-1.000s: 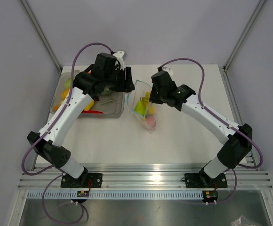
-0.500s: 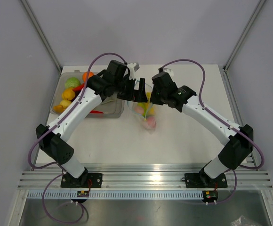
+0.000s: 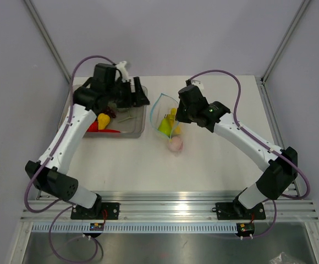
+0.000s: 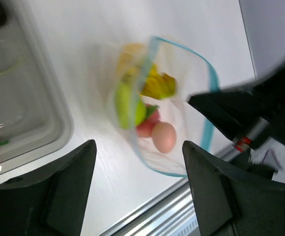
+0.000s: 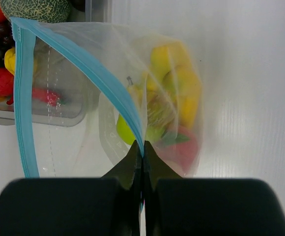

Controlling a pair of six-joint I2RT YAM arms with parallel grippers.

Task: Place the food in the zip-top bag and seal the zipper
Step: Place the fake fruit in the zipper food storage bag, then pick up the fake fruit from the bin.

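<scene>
The zip-top bag [image 3: 168,124] lies open-mouthed at mid-table, its blue-teal zipper [image 5: 22,98] arching wide. Inside are the yellow banana bunch [image 5: 179,83], light green fruit [image 4: 128,103], a red piece [image 5: 184,147] and the pink peach [image 4: 163,136]. My right gripper [image 5: 142,147] is shut on the zipper strip at the near side of the mouth; it also shows in the top view [image 3: 174,118]. My left gripper [image 3: 140,96] is open and empty above the clear tray's right end, left of the bag; its fingers [image 4: 69,187] frame the bag in the left wrist view.
The rigid clear tray [image 3: 131,125] stands left of the bag and holds more toy food: a melon [image 5: 34,7], dark grapes, a red pepper [image 5: 0,81] and a chili [image 5: 46,96]. The right arm [image 4: 250,108] is close beside the bag.
Half a second ago my left gripper was over the bag's mouth; it has now swung back left over the tray. The right gripper has kept its hold on the zipper.
</scene>
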